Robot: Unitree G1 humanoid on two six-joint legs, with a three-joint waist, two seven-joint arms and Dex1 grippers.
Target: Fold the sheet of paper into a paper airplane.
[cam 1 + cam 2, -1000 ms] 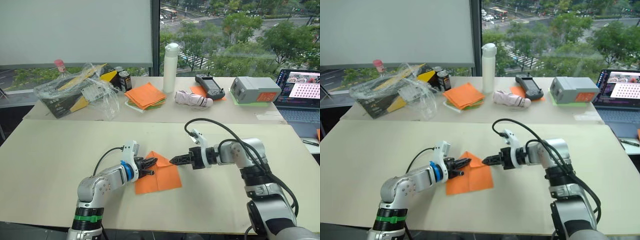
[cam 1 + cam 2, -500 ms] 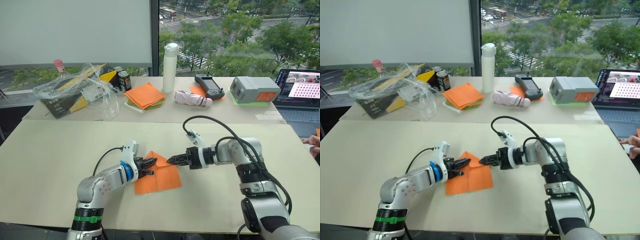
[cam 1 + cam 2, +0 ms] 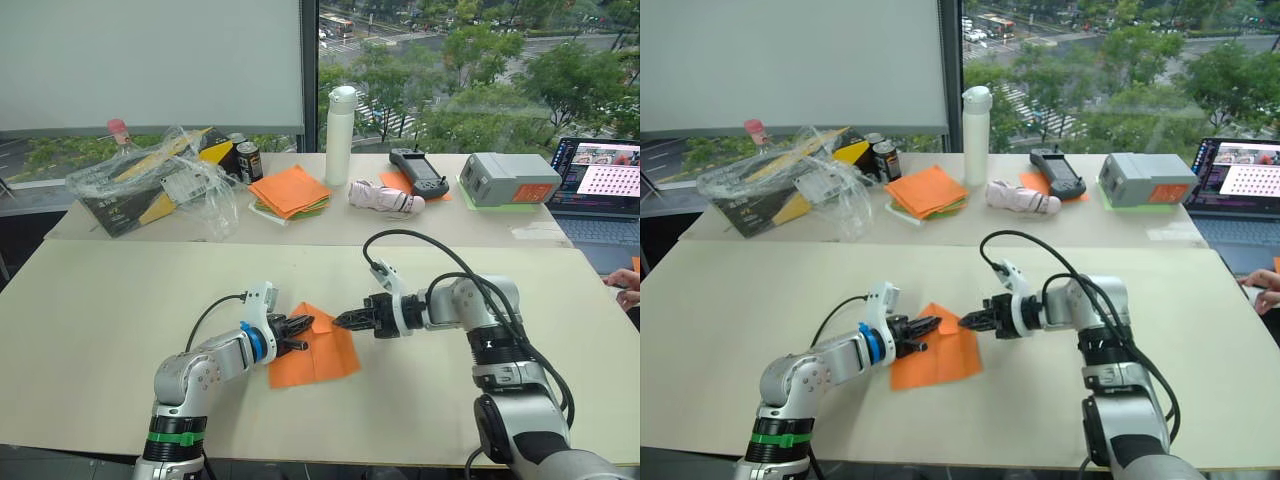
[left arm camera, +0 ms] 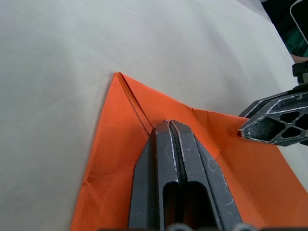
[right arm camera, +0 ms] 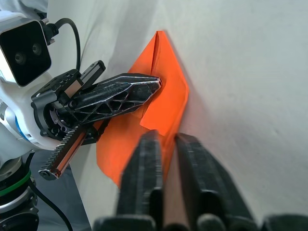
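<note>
The sheet of paper (image 3: 325,358) lies orange and partly folded on the near table, with a raised triangular flap (image 4: 202,120) on its far side. My left gripper (image 3: 305,325) is shut, and its joined fingertips (image 4: 168,126) press down on the paper beside a crease. From the right, my right gripper (image 3: 340,320) reaches the flap's edge. It is closing, with the thin orange edge (image 5: 166,137) running in between its fingers. The two grippers' tips stand close together over the paper.
On the far table are a stack of orange and green sheets (image 3: 290,190), a white bottle (image 3: 341,135), a can (image 3: 250,162), a plastic-wrapped box (image 3: 160,180), a handheld device (image 3: 420,172), a grey box (image 3: 510,180) and a laptop (image 3: 600,180). A person's hand (image 3: 625,285) shows at the right edge.
My right gripper has edged left onto the flap and partly closed on its edge. The left gripper has stayed pressed on the paper.
</note>
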